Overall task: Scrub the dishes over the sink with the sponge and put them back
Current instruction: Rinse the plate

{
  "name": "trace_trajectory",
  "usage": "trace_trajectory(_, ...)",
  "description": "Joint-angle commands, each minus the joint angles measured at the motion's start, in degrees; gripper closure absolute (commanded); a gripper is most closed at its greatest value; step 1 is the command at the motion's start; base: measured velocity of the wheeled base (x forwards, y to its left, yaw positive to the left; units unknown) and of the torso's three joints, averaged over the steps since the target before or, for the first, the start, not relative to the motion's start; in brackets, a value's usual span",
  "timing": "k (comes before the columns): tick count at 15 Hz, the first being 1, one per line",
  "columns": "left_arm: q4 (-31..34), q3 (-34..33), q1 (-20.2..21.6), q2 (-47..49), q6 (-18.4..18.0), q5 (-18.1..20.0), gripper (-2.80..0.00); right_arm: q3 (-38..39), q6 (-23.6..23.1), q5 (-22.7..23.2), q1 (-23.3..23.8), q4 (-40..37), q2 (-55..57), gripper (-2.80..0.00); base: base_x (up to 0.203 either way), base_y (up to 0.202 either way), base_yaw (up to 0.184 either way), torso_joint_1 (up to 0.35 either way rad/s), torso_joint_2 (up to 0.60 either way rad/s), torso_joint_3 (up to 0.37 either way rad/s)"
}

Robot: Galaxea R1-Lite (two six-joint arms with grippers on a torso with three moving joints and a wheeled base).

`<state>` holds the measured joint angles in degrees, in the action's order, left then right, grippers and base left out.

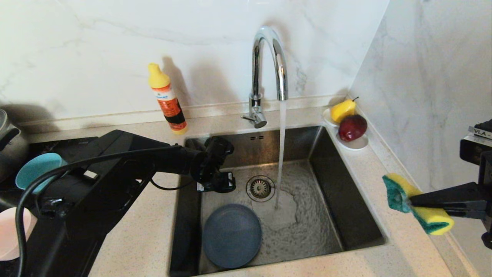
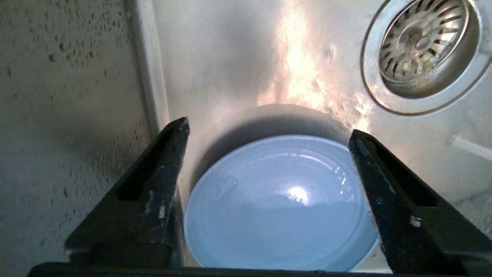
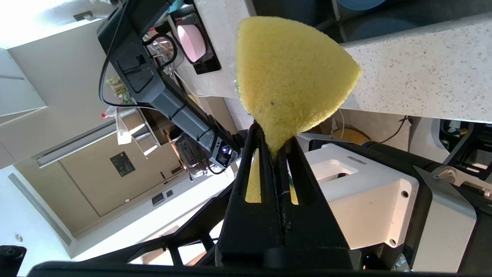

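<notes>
slate-blue plate [image 1: 232, 235] lies in the sink [image 1: 326, 161] under the wide left claw [image 2: 269, 154]; right claw [image 3: 275, 148] pinches the sponge [image 1: 417, 204].

The left arm is reached into the sink's left side, the left gripper [image 2: 269, 134] held with fingers spread wide and nothing between them. The right gripper [image 3: 275, 154] is kept at the right, pinched on the sponge [image 1: 417, 204].

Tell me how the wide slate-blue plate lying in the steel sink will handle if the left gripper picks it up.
The slate-blue plate is wet and glossy with the tap running, so it will probably be slippery. It lies flat on the sink floor, so the open left gripper above it would likely need to catch its low rim. It looks rigid and unlikely to flex.
</notes>
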<state>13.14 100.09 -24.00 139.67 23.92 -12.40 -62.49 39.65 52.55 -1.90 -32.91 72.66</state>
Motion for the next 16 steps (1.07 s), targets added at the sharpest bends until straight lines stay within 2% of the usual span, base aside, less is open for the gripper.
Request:
trace_trajectory(1, 0.04, 0.29, 0.01, 0.17, 0.08, -0.08, -2.8, 0.44, 0.08, 0.27, 0.23, -0.17, 0.55, 0.0, 0.0, 0.0, 0.0, 0.0, 0.0, 0.0)
trace_trajectory(16, 1.51, 2.48, 0.01, 6.32, -0.6, 0.09, -2.8, 1.67, 0.08, 0.44, 0.81, -0.19, -0.36, 0.0, 0.0, 0.0, 0.0, 0.0, 0.0, 0.0)
